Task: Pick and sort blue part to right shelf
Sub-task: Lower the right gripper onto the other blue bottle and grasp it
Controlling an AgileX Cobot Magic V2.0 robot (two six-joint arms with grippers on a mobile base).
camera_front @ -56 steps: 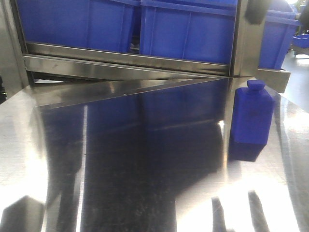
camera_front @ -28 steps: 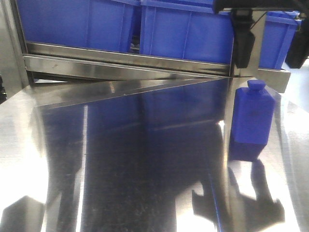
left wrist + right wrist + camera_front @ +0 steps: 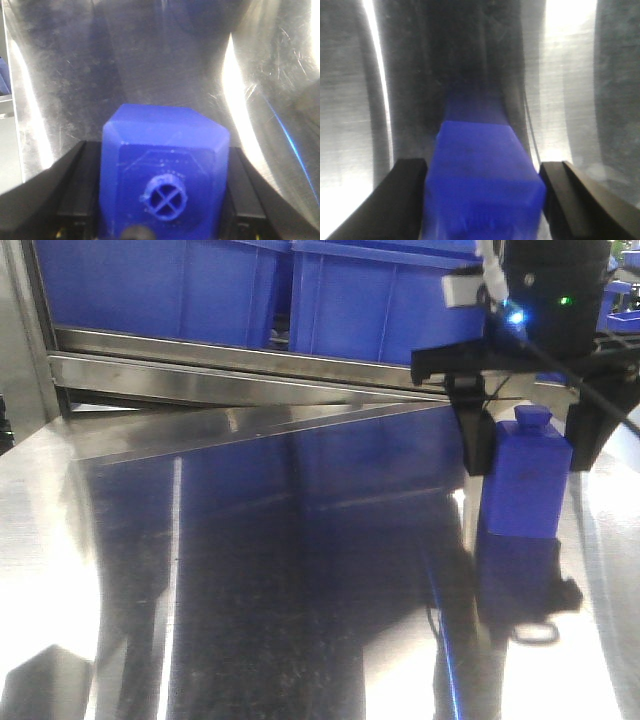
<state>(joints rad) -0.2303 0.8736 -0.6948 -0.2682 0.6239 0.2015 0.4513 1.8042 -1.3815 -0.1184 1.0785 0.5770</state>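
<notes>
1. Since half a second ago a pair of black jaws has dropped from the top edge of the front view. Its fingers now flank the blue part, which has not shifted on the tabletop.
2. Which arm these jaws belong to cannot be told from the front view. A blue and a green light glow on the body above them.
3. Behind the jaws, the shelf carries three blue bins side by side above its steel rail. Only their walls show, so their contents are hidden.
4. Left jaws: in the left wrist view the part stands between the two black fingers, which sit close against its flanks. Whether they press on it cannot be told.
5. Right jaws: the blurred right wrist view likewise shows a blue block between two black fingers set about as wide as the block. Whether they grip it cannot be told.
6. The part is matte blue plastic, box-shaped and upright, with bevelled shoulders. On top it has a small cap marked with a cross.
7. The tabletop is polished, finely scratched steel that mirrors the bins, the part and the jaws.
</notes>
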